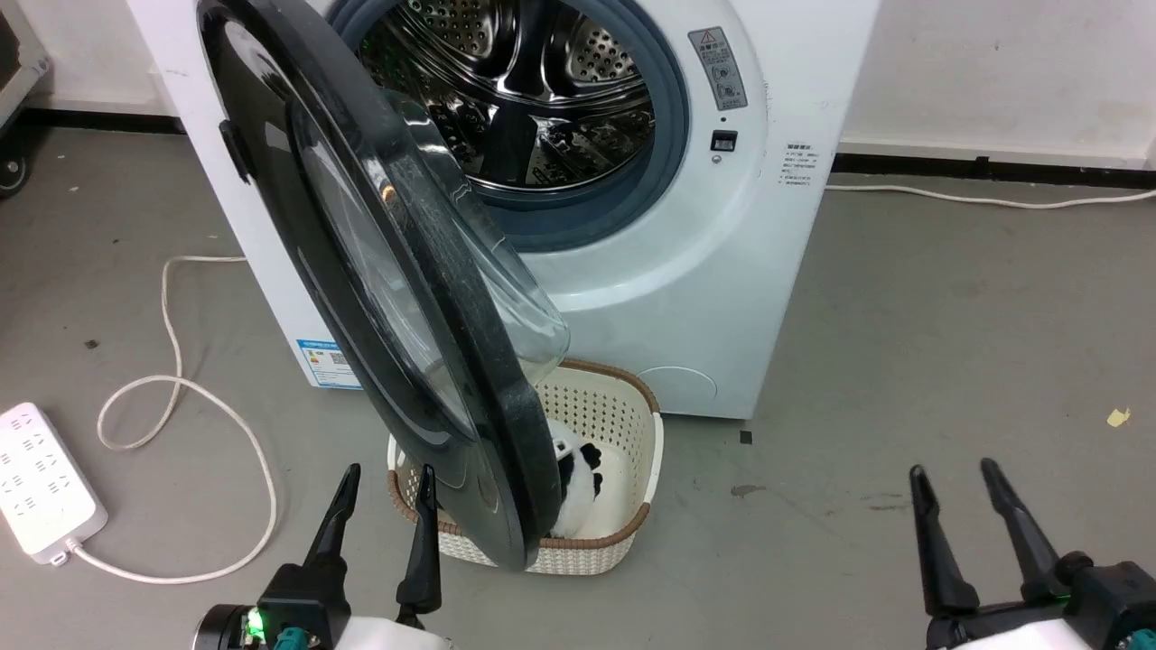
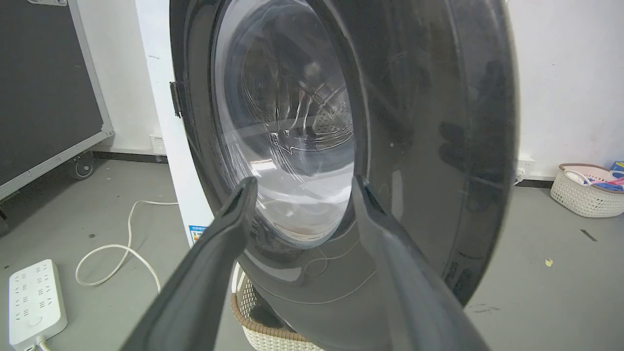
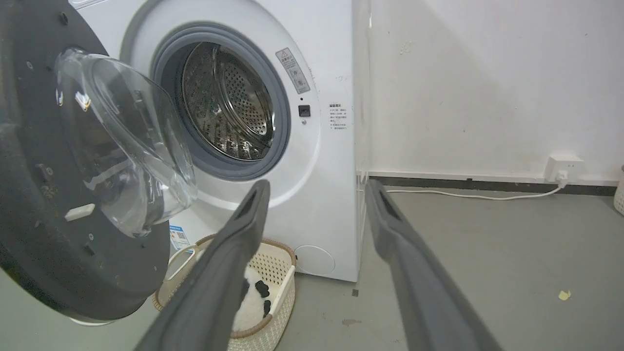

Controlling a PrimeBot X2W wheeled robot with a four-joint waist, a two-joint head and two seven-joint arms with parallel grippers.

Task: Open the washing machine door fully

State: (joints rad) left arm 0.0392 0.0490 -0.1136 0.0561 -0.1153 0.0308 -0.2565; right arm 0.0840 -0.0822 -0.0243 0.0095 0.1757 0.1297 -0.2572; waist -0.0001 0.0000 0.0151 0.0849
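The white washing machine stands ahead with its steel drum exposed inside the grey ring. Its door, black-rimmed with a bulging glass bowl, swings out toward me, roughly edge-on, hinged at the left. My left gripper is open just in front of the door's lower outer face, fingers not touching it; the left wrist view looks straight at the door between the fingers. My right gripper is open over bare floor at the lower right, and its view shows the door's inner side and the machine.
A cream basket holding a black-and-white soft toy sits on the floor under the door. A white power strip and its cord lie to the left. Another basket stands by the far wall, and a wheeled black case stands to the left.
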